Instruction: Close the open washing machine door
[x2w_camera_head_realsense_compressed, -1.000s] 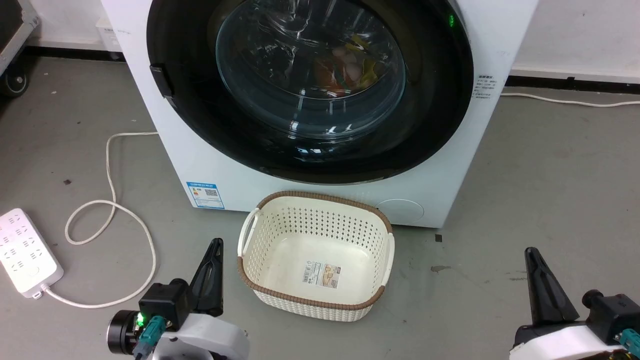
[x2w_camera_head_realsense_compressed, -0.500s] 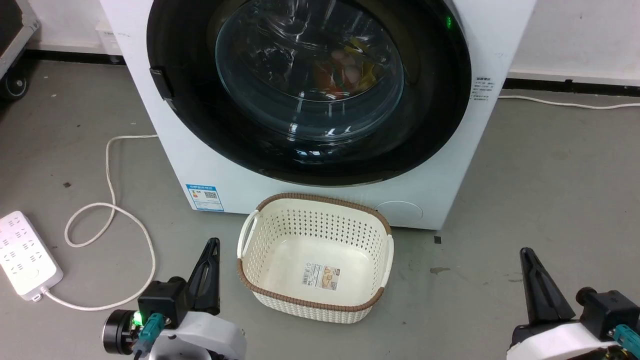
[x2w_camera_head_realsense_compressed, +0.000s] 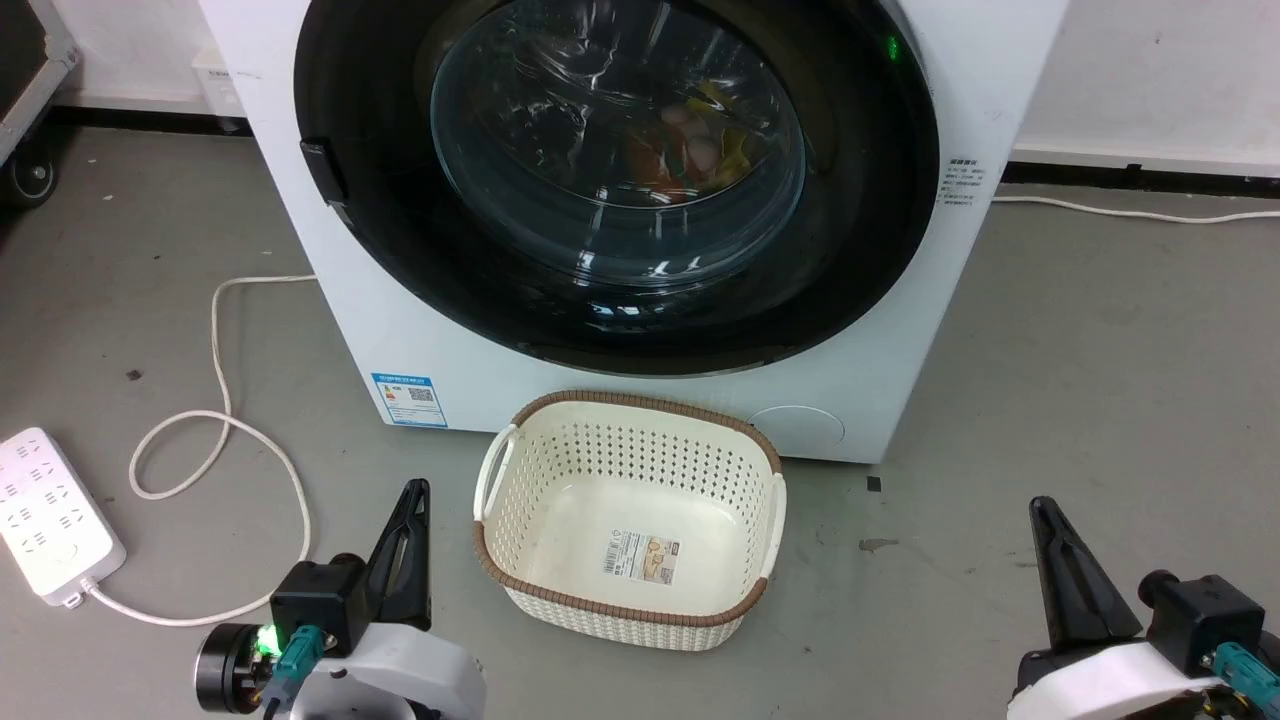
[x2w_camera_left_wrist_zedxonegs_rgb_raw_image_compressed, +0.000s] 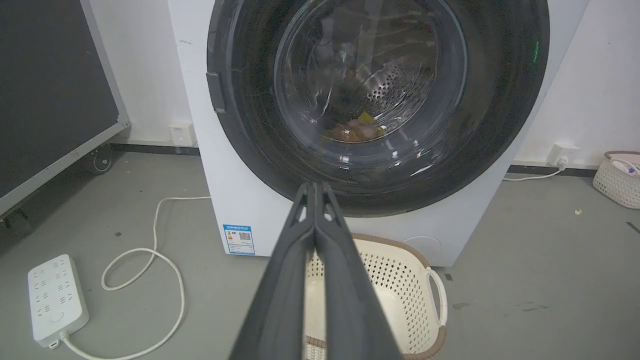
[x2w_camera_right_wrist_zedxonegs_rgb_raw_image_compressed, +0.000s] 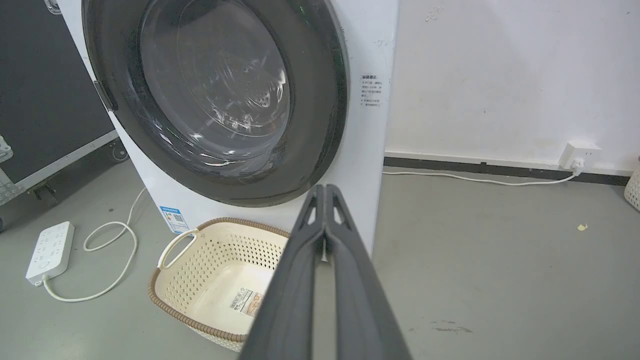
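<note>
The washing machine door (x2w_camera_head_realsense_compressed: 380, 240) lies flat against the white machine front, its glossy black rim around a bulging glass centre (x2w_camera_left_wrist_zedxonegs_rgb_raw_image_compressed: 370, 75) through which coloured laundry shows in the steel drum. The same door (x2w_camera_right_wrist_zedxonegs_rgb_raw_image_compressed: 125, 100) is seen at an angle from the right wrist. My left gripper (x2w_camera_head_realsense_compressed: 412, 492) hangs low at the lower left, shut and empty, well short of the machine. My right gripper (x2w_camera_head_realsense_compressed: 1042, 505) is at the lower right, likewise shut with nothing in it. Their closed fingertips (x2w_camera_left_wrist_zedxonegs_rgb_raw_image_compressed: 315, 186) (x2w_camera_right_wrist_zedxonegs_rgb_raw_image_compressed: 325, 189) point toward the machine.
An empty cream perforated basket (x2w_camera_head_realsense_compressed: 520, 580) with a brown rim stands on the grey floor just before the machine. A white power strip (x2w_camera_head_realsense_compressed: 50, 520) and looped cable (x2w_camera_head_realsense_compressed: 215, 420) lie at the left. A black wheeled case (x2w_camera_left_wrist_zedxonegs_rgb_raw_image_compressed: 45, 90) stands at far left.
The whole head view has shifted slightly, so the camera moved. Both grippers sit in nearly the same place in the view. The door looks the same.
</note>
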